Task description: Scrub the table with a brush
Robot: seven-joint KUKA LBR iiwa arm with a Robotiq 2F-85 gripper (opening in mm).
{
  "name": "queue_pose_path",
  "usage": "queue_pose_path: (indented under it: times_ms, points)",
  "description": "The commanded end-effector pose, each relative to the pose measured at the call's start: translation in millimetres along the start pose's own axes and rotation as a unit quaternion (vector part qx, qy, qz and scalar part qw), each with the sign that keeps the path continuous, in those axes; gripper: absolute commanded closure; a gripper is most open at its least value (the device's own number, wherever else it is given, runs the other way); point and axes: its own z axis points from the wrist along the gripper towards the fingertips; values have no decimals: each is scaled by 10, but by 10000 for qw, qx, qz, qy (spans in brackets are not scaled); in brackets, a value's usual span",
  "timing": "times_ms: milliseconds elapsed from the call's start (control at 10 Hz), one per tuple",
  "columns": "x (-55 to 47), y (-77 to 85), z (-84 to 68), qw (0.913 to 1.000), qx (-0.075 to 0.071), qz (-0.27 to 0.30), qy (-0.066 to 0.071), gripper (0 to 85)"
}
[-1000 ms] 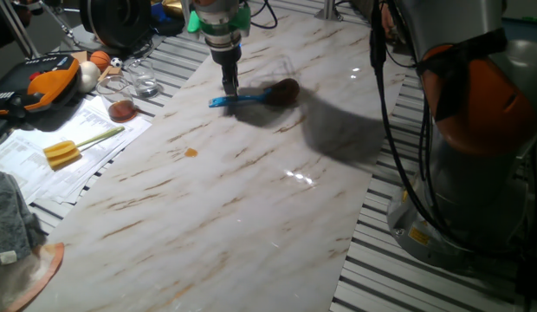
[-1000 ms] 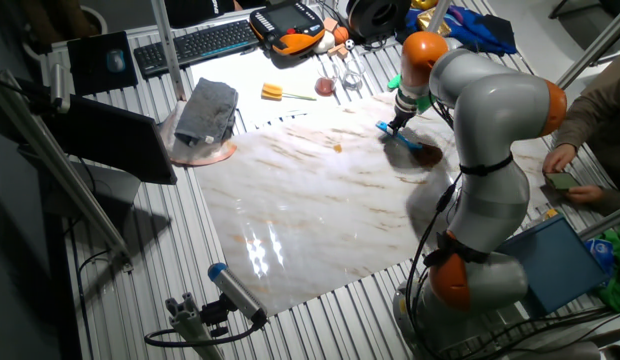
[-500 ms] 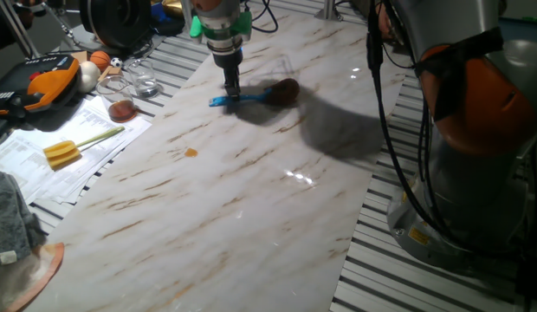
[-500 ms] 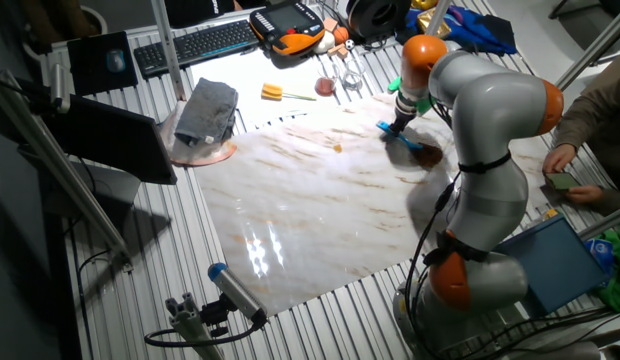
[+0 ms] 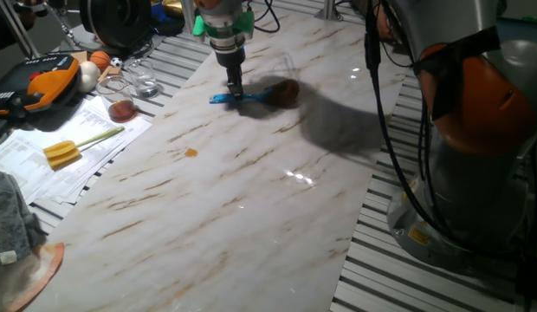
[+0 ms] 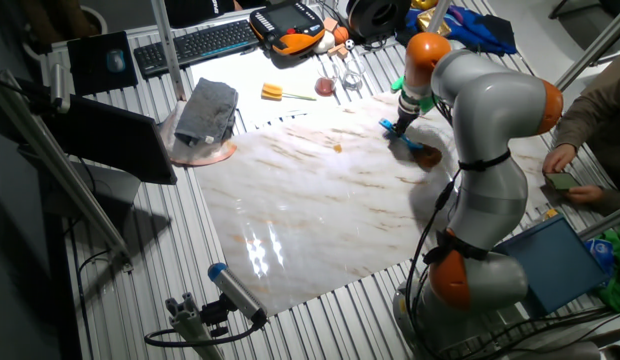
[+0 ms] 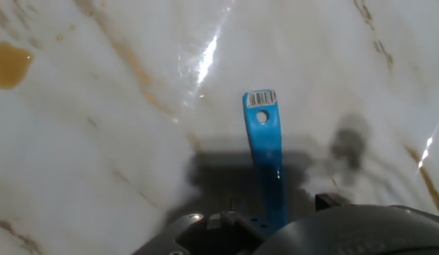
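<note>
The brush lies on the white marble-look table point(image 5: 251, 195); its blue handle point(image 5: 222, 99) points left and its brown bristle head point(image 5: 286, 91) points right. My gripper point(image 5: 236, 92) reaches straight down onto the handle and looks shut on it. In the other fixed view my gripper point(image 6: 397, 124) is at the table's point(image 6: 310, 200) far edge, on the brush point(image 6: 415, 146). In the hand view the blue handle point(image 7: 265, 152), with a barcode label at its tip, runs up from under the hand; the fingertips are hidden.
A small orange spot point(image 5: 191, 152) sits on the marble, also seen in the hand view point(image 7: 8, 64). A yellow-headed tool point(image 5: 62, 153), glasses point(image 5: 130, 87) and papers lie left of the slab. A grey cloth point(image 6: 208, 110) lies further along that side. The robot base point(image 5: 476, 130) stands right.
My gripper and the brush handle have shifted slightly to the right and away along the table. The bristle head stays on the marble.
</note>
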Motion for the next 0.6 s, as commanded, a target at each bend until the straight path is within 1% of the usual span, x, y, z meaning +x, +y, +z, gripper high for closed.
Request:
queue_pose_path:
  times_ms: [0, 100, 200, 300, 400, 500]
  points:
    - [3, 8, -30, 9998, -59, 154, 64, 850]
    - [13, 27, -81, 9979, -254, 555, 195, 850]
    - [26, 39, -114, 9954, -389, 847, 234, 850]
    - [34, 50, -141, 9923, -474, 1112, 255, 850]
    - [35, 65, -163, 9899, -475, 1308, 286, 850]
    - [14, 109, -199, 9867, -488, 1510, 362, 850]
